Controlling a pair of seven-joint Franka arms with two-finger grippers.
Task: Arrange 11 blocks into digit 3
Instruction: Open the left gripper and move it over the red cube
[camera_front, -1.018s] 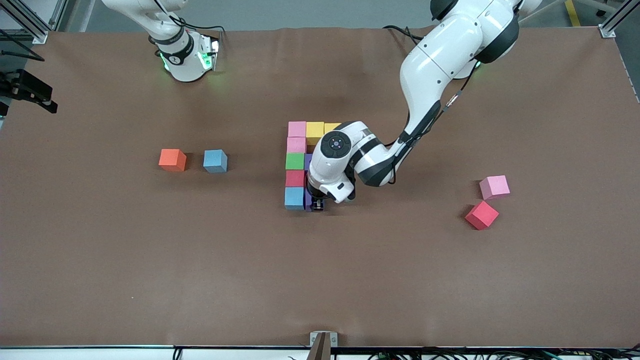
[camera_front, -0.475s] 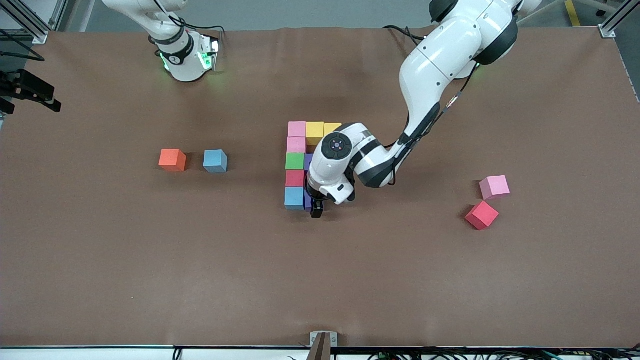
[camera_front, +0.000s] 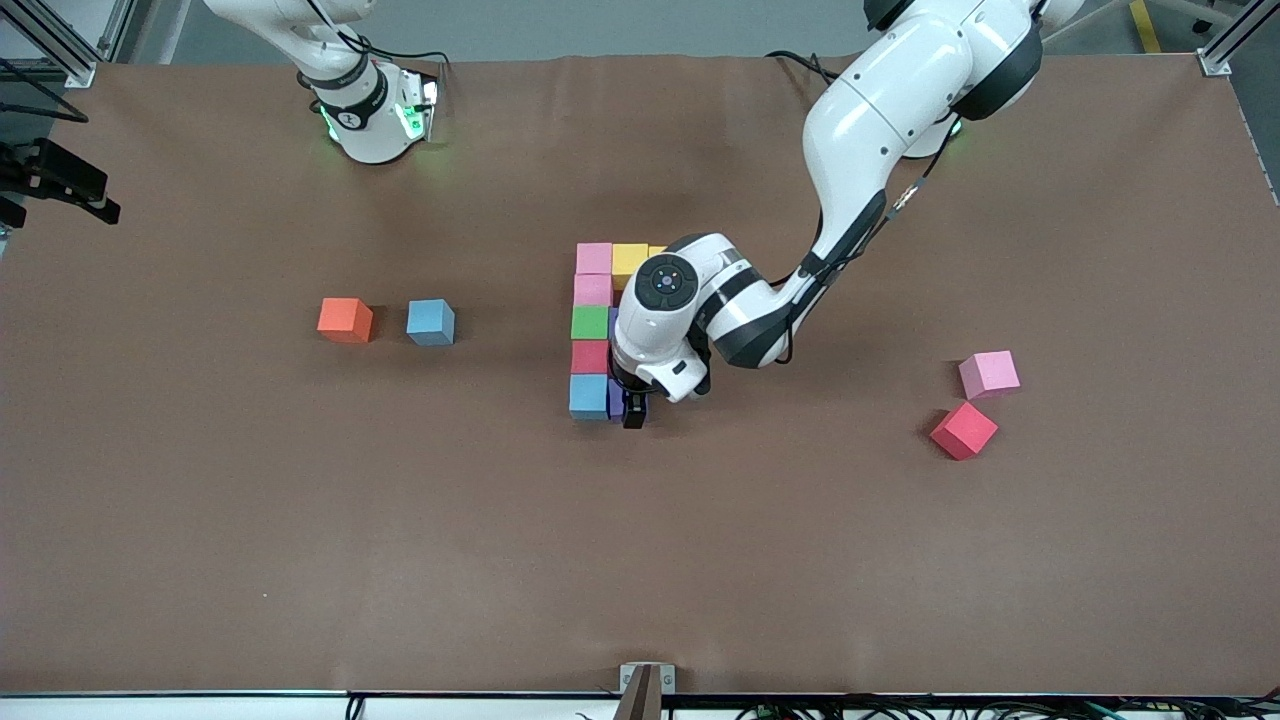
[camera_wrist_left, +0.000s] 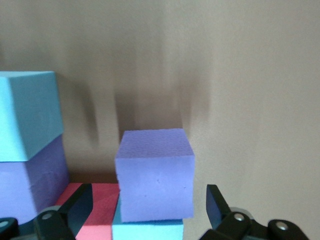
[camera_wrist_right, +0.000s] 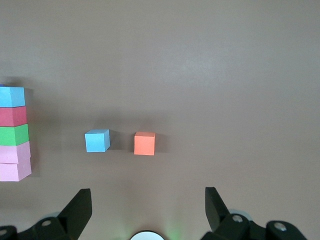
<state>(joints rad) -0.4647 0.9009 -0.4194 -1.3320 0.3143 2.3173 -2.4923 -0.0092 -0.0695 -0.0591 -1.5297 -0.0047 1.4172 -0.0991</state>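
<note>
A column of touching cubes stands mid-table: pink, pink, green, red, light blue. A yellow cube adjoins the farthest pink one, and a second yellow is mostly hidden by the left arm. My left gripper is open around a purple cube that rests against the light blue cube, with gaps on both sides. A second purple cube and another light blue one lie beside the green. My right gripper is open and empty, waiting near its base.
An orange cube and a blue cube sit apart toward the right arm's end. A loose pink cube and a loose red cube lie toward the left arm's end. The left arm covers part of the figure.
My left hand has risen slightly. The purple cube stays beside the light blue cube. The right arm has not moved.
</note>
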